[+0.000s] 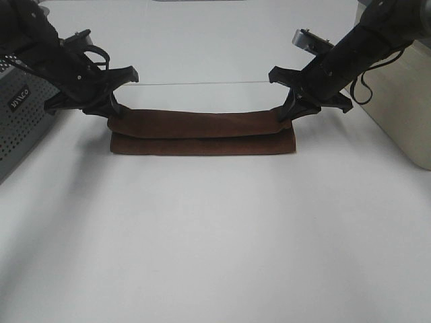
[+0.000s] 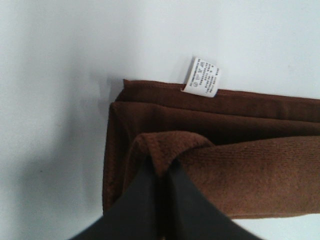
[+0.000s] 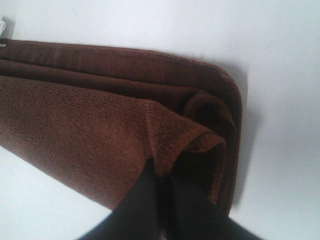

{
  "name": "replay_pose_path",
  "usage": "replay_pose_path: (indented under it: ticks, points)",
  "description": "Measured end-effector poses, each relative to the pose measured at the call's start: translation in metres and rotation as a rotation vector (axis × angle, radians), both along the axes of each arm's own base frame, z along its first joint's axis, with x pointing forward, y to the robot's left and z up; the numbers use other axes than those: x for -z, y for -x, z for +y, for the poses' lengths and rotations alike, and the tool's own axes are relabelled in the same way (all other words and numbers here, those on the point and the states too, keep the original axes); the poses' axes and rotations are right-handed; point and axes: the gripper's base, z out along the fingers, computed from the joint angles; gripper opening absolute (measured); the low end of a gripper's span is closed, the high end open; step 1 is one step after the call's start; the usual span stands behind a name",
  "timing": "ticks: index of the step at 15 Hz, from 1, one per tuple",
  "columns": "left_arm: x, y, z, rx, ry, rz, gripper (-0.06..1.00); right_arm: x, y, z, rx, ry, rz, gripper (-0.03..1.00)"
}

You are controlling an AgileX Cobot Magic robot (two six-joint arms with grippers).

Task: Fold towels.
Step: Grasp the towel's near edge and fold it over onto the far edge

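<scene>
Folded brown towel [image 1: 202, 132] (white tag [image 2: 202, 76]), left gripper [image 1: 114, 112], right gripper [image 1: 288, 114] — each clamped on a top-layer corner.

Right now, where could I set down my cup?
The wide stretch of table in front of the towel is bare. So is the strip behind it. The towel's ends are crowded: the left hand pinches one beside the grey box, the right hand the other beside the beige bin.

The reddish-brown towel [image 1: 202, 142] lies folded into a long strip, upper corners lifted.
</scene>
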Motion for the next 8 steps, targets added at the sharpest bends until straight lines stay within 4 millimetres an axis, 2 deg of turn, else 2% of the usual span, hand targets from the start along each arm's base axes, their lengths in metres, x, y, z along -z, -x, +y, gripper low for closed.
replay_pose_path:
  ticks: [2,4,5,6,8]
  points:
    - [0.016,-0.001,0.0,-0.002,-0.006,0.029,0.01,0.015,-0.001,0.0,0.003,0.005,0.026,0.0]
    - [0.023,-0.001,0.0,-0.002,-0.009,0.044,0.02,0.022,-0.001,0.0,0.006,0.008,0.036,0.01]
    - [0.023,-0.001,0.0,-0.002,-0.009,0.044,0.07,0.023,-0.002,0.0,0.006,0.008,0.036,0.06]
    - [0.023,-0.001,0.0,-0.004,-0.007,0.043,0.17,0.024,-0.002,0.0,0.006,0.008,0.039,0.18]
    - [0.023,-0.001,0.0,-0.003,-0.005,0.047,0.46,0.024,0.0,0.0,0.002,0.001,0.064,0.55]
